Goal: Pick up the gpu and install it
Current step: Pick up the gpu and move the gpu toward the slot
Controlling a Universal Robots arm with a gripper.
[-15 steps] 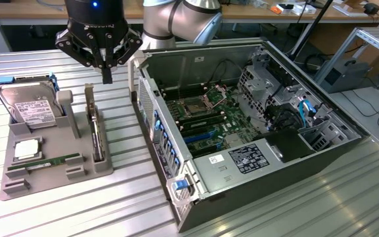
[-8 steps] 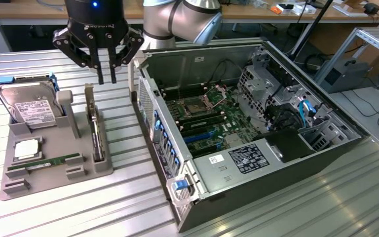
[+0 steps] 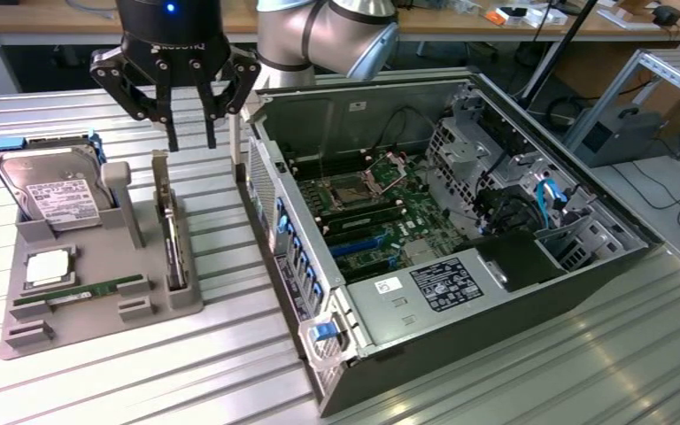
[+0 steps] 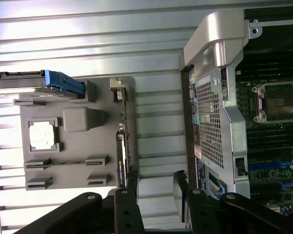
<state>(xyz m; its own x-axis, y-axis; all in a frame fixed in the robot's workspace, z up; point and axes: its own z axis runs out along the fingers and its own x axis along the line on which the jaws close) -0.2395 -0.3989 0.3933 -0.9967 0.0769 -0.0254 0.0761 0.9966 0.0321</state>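
Note:
The gpu [image 3: 173,241] stands on its edge in a slot of the grey holder tray [image 3: 104,310], its silver bracket at the far end. My gripper [image 3: 192,142] hangs high up to the right of the card, toward its near end, open, with nothing between its fingers. In the wrist view the gpu [image 4: 121,152] is edge-on along the side of the tray [image 4: 78,146], and my gripper [image 4: 155,187] sits just past the card's near end, beside it. The open computer case [image 3: 435,221] lies to the exterior view's right of the tray, its motherboard exposed.
The tray also holds a hard drive [image 3: 50,190] in a blue carrier, a processor chip [image 3: 50,266] and a green RAM stick [image 3: 81,290]. The case's rear wall [image 4: 217,97] stands close beside the tray. Everything rests on a ribbed metal table [image 3: 139,381].

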